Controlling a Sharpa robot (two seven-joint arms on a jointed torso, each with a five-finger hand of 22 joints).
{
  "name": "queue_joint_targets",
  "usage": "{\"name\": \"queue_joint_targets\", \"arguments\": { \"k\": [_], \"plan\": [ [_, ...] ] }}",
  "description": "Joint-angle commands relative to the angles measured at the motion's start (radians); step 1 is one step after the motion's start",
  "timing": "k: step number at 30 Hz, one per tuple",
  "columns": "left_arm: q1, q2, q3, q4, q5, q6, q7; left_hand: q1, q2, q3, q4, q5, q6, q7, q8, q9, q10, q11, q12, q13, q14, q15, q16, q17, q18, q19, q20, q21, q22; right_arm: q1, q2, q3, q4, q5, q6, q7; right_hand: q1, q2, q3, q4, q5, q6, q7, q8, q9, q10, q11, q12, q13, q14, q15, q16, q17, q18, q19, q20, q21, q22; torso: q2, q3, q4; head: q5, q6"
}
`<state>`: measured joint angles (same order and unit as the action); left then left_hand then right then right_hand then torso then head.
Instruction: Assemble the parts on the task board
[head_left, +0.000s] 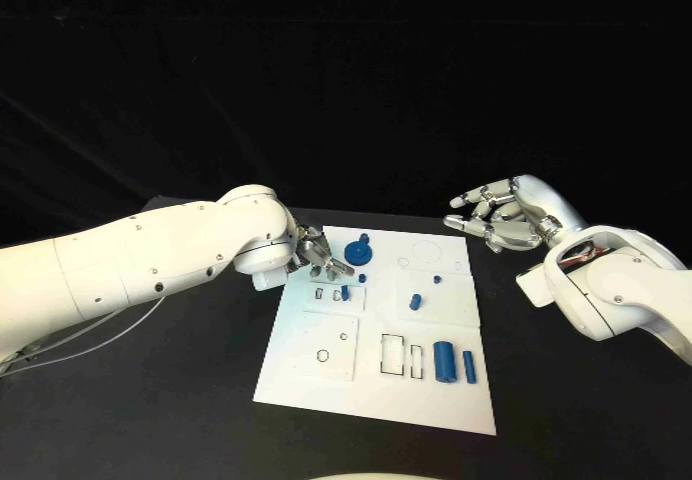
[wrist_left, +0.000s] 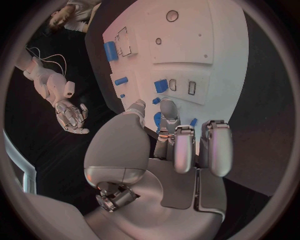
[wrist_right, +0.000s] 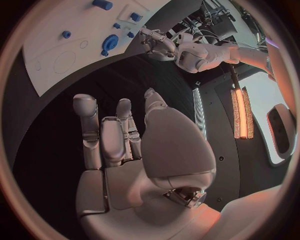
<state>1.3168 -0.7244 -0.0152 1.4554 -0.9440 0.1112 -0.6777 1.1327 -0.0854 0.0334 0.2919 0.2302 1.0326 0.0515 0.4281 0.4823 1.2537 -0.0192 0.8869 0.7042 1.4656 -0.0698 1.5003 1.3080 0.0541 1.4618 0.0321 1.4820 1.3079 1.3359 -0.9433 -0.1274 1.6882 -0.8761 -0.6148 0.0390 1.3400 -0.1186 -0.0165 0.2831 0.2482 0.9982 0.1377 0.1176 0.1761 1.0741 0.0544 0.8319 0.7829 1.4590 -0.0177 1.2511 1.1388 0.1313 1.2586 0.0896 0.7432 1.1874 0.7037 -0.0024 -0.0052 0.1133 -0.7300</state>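
You had a white task board (head_left: 325, 385) marked with thin dark outlines on a black table (head_left: 159, 410). Beside your silver left hand (head_left: 320, 257) lay a blue round part (head_left: 358, 254); your right hand (head_left: 498, 218) was silver too.

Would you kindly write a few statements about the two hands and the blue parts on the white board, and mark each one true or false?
1. The right hand holds a blue part. False: it holds nothing, its fingers are apart, and it hangs above the black table beside the task board.
2. The left hand is over the board's left edge, close to the large round blue part. True.
3. Two blue cylinders lie side by side near the board's near right corner. True.
4. The task board hangs over the table's edge. False: it lies flat, with black table on all sides.
5. The large round blue part sits off the board. False: it is on the board.
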Motion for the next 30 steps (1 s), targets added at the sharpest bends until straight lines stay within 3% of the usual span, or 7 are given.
{"name": "queue_joint_targets", "arguments": {
  "k": [1, 9, 17, 30],
  "plan": [
    [0.004, 0.019, 0.0, -0.015, -0.03, 0.052, -0.048, 0.004, 0.001, -0.005, 0.001, -0.001, 0.005, -0.001, 0.005, 0.001, 0.006, 0.0, 0.004, 0.003, 0.084, -0.007, 0.006, 0.183, -0.021, 0.026, -0.003, 0.007, 0.122, 0.001, -0.002, 0.0, 0.002, 0.004, -0.025, 0.005, 0.004, -0.009, -0.006, 0.003, 0.009, -0.01, 0.001, 0.003, 0.002, -0.007, 0.001, -0.008, -0.007, -0.01, 0.001, -0.016, -0.012, 0.018, -0.012, 0.001, -0.022, -0.011, 0.0, -0.0019, -0.0006, 0.004, -0.006],
    [0.004, 0.05, -0.004, -0.049, -0.032, 0.068, -0.052, -0.01, -0.006, -0.029, 0.002, -0.002, 0.005, -0.001, 0.006, 0.001, 0.004, 0.0, 0.008, 0.008, 0.084, -0.007, 0.007, 0.184, -0.021, 0.027, -0.004, 0.008, 0.124, 0.003, -0.006, 0.0, 0.003, 0.003, -0.038, -0.002, -0.001, -0.015, -0.01, 0.004, 0.019, -0.017, 0.003, 0.002, 0.002, -0.013, 0.004, -0.015, -0.019, -0.018, 0.003, -0.038, -0.033, 0.022, -0.024, 0.003, -0.059, -0.03, 0.001, -0.0027, -0.0013, 0.005, -0.011],
    [0.004, 0.074, -0.005, -0.081, -0.023, 0.097, -0.053, -0.024, -0.005, -0.048, 0.002, -0.002, 0.003, 0.0, 0.006, 0.002, -0.002, 0.001, 0.005, 0.006, 0.083, -0.006, 0.005, 0.181, -0.02, 0.024, -0.004, 0.006, 0.12, 0.003, -0.005, 0.001, 0.006, -0.001, -0.037, -0.001, -0.004, -0.017, -0.012, 0.005, 0.022, -0.019, 0.004, 0.002, 0.002, -0.015, 0.005, -0.017, -0.024, -0.021, 0.004, -0.047, -0.041, 0.024, -0.028, 0.004, -0.073, -0.037, 0.002, -0.0051, 0.0014, -0.002, -0.012],
    [0.003, 0.097, -0.007, -0.119, -0.017, 0.125, -0.052, -0.024, -0.003, -0.049, 0.002, -0.001, 0.002, 0.0, 0.007, 0.002, -0.002, 0.001, 0.006, 0.008, 0.083, -0.006, 0.006, 0.182, -0.02, 0.024, -0.004, 0.006, 0.12, 0.004, -0.002, 0.001, 0.007, -0.005, -0.034, -0.002, -0.006, -0.017, -0.012, 0.006, 0.025, -0.019, 0.004, 0.002, 0.002, -0.015, 0.005, -0.018, -0.027, -0.022, 0.004, -0.051, -0.046, 0.025, -0.03, 0.004, -0.079, -0.04, 0.002, -0.0054, 0.008, -0.009, -0.023]
  ]
}}
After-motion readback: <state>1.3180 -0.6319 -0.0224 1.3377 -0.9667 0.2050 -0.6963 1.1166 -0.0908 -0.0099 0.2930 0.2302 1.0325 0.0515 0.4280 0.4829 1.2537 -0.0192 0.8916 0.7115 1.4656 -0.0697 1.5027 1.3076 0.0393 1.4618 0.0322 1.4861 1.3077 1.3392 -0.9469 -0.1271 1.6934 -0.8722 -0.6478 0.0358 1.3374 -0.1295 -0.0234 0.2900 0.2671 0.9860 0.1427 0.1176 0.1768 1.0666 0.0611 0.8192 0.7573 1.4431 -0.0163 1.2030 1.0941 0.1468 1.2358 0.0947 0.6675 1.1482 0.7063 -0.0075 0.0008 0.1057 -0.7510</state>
